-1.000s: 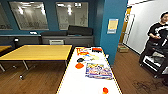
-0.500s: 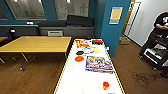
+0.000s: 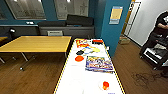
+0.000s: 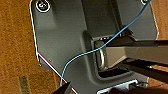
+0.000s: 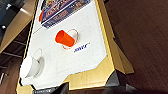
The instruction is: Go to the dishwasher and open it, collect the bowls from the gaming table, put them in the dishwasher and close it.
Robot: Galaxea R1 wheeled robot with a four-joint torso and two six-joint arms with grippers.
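Note:
The gaming table (image 3: 75,77) is long and white-topped with a yellowish edge, and it runs away from me in the middle of the head view. On it, about halfway along, sits the orange-red bowl (image 3: 79,58), with the dark bowl (image 3: 80,52) just beyond it. Colourful board-game boxes (image 3: 98,63) lie beside them. The right wrist view looks down on the table's near end (image 5: 82,77), where part of the orange-red bowl (image 5: 40,16) shows beside a game box (image 5: 62,7). The dishwasher is out of view.
An orange cup (image 3: 105,85) stands upright near the table's near end (image 5: 65,38), next to a white cup (image 5: 28,66). A wooden table (image 3: 37,43) stands to the left, and a blue pillar (image 3: 113,25) to the right. A person (image 3: 162,22) with a rig stands far right on the wood floor.
The whole head picture has shifted a little, so the camera has moved. The bowls, cup and boxes on the table lie as before.

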